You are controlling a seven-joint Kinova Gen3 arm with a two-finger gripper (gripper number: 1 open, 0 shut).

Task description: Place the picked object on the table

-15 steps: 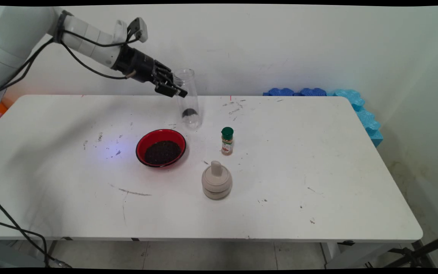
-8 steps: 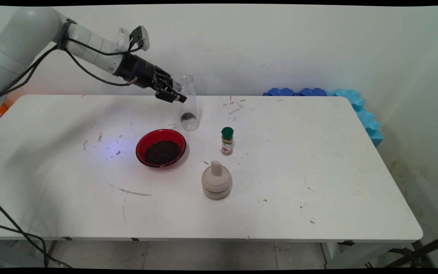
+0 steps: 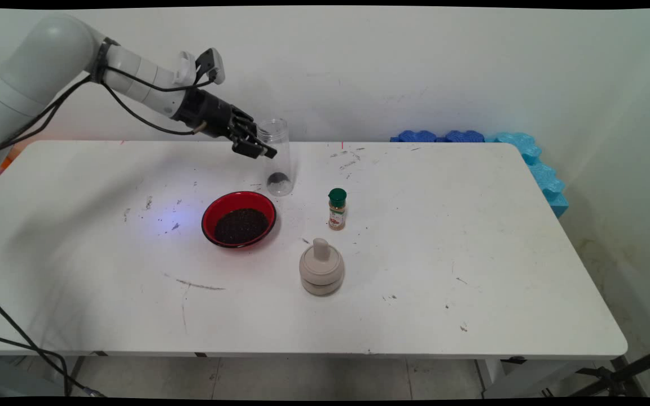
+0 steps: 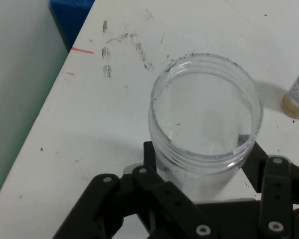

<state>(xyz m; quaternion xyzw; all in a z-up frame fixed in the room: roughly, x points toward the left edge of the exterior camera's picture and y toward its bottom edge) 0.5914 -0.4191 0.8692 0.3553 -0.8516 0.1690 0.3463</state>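
Main view, upper centre: black two-finger gripper (image 3: 253,148) clamps the clear plastic jar (image 3: 277,158) upright beside the red bowl (image 3: 238,219).

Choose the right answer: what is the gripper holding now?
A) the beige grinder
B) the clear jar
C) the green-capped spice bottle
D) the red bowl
B: the gripper is closed around the clear jar, its fingers pressing the jar's sides in the hand view, while the red bowl, spice bottle and grinder stand apart on the table.
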